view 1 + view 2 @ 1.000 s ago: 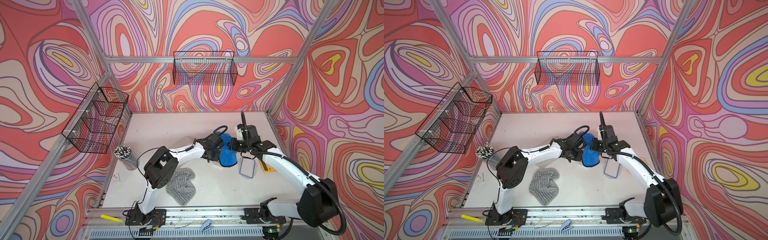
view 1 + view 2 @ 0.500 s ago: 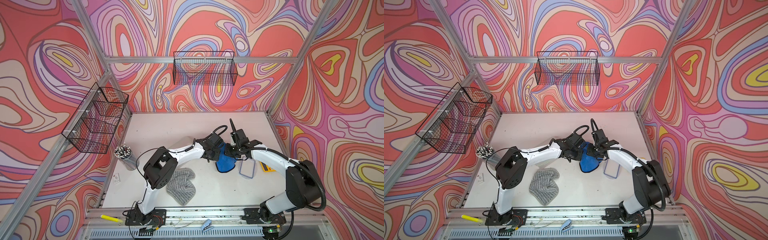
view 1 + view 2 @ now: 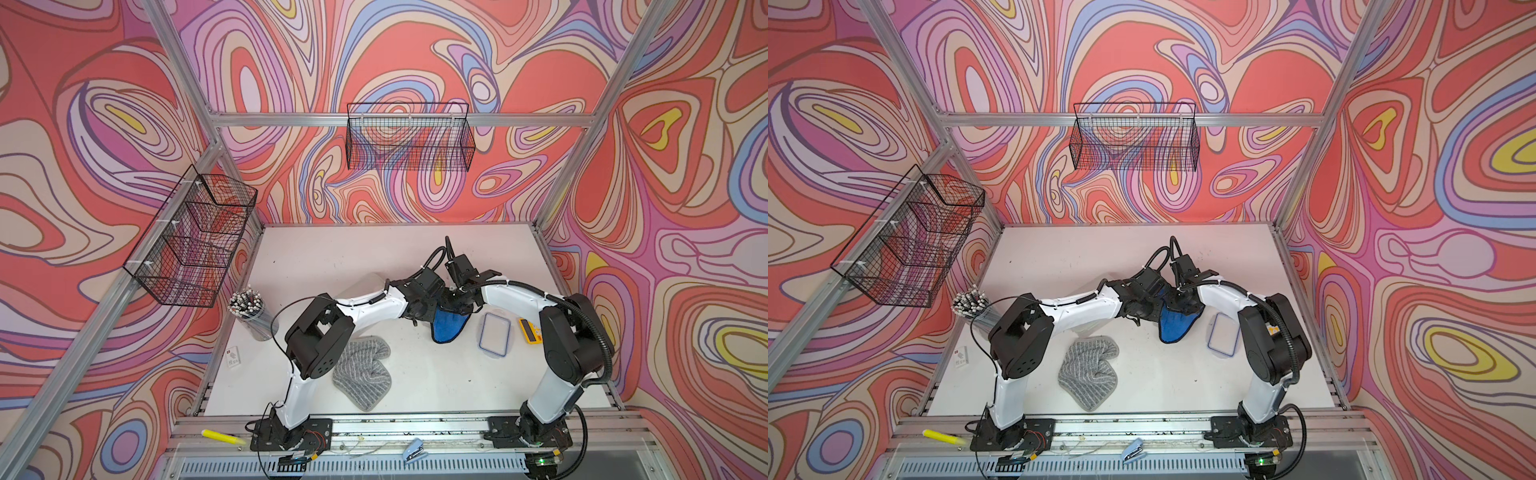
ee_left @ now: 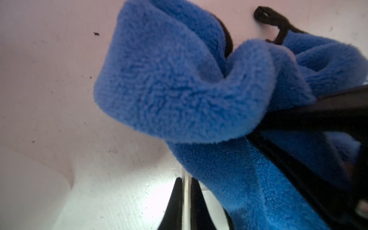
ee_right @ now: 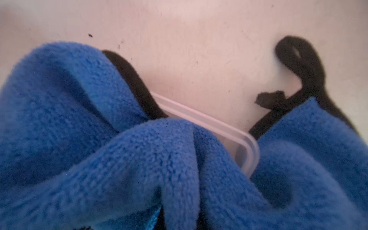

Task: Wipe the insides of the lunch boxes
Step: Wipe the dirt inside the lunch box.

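Note:
The small lunch box shows only as a clear rim (image 5: 219,127) under the blue cloth (image 3: 449,328) right of the table's middle. In the left wrist view my left gripper (image 4: 186,183) is shut on the thin clear wall (image 4: 186,201) of that box. My right gripper (image 5: 180,217) is shut on the blue cloth, which bunches over the box and hides the fingers. In both top views the left gripper (image 3: 424,309) and the right gripper (image 3: 455,299) meet over the box. The large lunch box (image 3: 363,284) sits partly behind the left arm.
A blue-rimmed lid (image 3: 494,334) and a yellow calculator (image 3: 530,330) lie right of the cloth. A grey striped cloth (image 3: 361,374) lies near the front. A cup of pens (image 3: 249,309) stands at the left edge. Wire baskets (image 3: 409,137) hang on the walls.
The right arm has come down with the blue cloth, bringing it over the small box next to the left gripper. The left gripper has closed the last bit on the box wall.

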